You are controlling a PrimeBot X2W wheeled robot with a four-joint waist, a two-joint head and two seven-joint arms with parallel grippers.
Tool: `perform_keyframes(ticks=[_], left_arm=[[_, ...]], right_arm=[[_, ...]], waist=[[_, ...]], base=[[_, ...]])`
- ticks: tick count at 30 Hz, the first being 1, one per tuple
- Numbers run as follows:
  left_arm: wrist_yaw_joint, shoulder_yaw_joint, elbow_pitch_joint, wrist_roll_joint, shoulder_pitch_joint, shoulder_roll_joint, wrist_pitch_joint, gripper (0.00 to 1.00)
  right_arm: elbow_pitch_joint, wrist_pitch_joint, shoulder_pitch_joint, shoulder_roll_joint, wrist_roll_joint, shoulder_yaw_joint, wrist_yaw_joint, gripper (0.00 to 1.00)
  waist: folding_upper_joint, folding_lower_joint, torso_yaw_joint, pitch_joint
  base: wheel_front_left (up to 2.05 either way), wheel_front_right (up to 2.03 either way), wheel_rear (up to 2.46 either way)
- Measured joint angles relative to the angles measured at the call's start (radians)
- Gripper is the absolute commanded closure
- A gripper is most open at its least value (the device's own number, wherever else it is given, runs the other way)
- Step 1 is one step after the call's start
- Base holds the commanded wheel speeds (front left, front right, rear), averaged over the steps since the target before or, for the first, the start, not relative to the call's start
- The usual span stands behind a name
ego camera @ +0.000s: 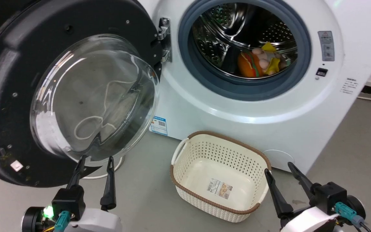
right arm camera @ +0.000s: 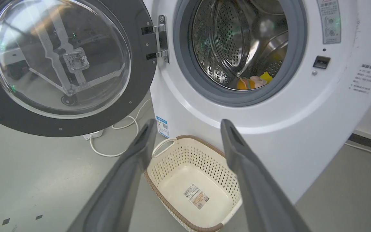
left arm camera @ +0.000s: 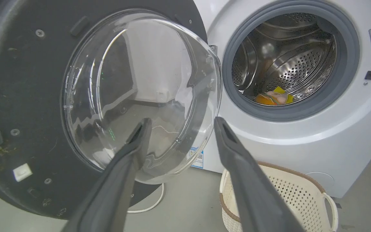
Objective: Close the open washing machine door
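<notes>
The washing machine door [ego camera: 8, 106] stands swung wide open to the left, its black rim and bulging glass bowl [ego camera: 92, 96] facing me, hinged at its right side [ego camera: 163, 38]. The white washing machine [ego camera: 269, 106] shows its grey gasket and steel drum with coloured toys [ego camera: 261, 61] inside. My left gripper [ego camera: 96, 160] is open just below the glass bowl, fingertips near its lower edge. In the left wrist view the door [left arm camera: 21, 106] fills the left and the left gripper [left arm camera: 180, 124] points at the bowl's right edge. My right gripper [ego camera: 279, 167] is open, just to the right of the basket's right end.
A cream perforated basket [ego camera: 185, 167] stands empty on the grey floor in front of the machine, also in the right wrist view as the basket [right arm camera: 172, 158]. A white cable [right arm camera: 121, 141] lies on the floor under the door. A blue label [ego camera: 158, 125] sits low on the machine.
</notes>
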Motion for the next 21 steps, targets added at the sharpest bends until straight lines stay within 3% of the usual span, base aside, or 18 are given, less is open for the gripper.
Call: perform_keyframes(ticks=[16,17,21], left_arm=[[-0.001,0.008,-0.001,-0.007,0.012,0.001,-0.031,0.00],[-0.014,0.004,-0.001,-0.016,0.015,0.001,-0.042,1.00],[-0.022,0.014,-0.033,-0.035,0.014,0.000,-0.052,1.00]], right_arm=[[0.029,-0.039,-0.010,0.000,0.014,0.014,0.000,0.00],[0.029,-0.049,-0.010,0.000,0.019,0.010,0.000,0.00],[0.029,-0.055,-0.007,0.000,0.019,0.006,0.000,0.00]], waist=[[0.0000,0.0000,0.061,-0.009],[0.0000,0.0000,0.081,-0.009],[0.0000,0.0000,0.100,-0.006]], base=[[0.00,0.00,0.00],[0.00,0.00,0.00],[0.00,0.00,0.00]])
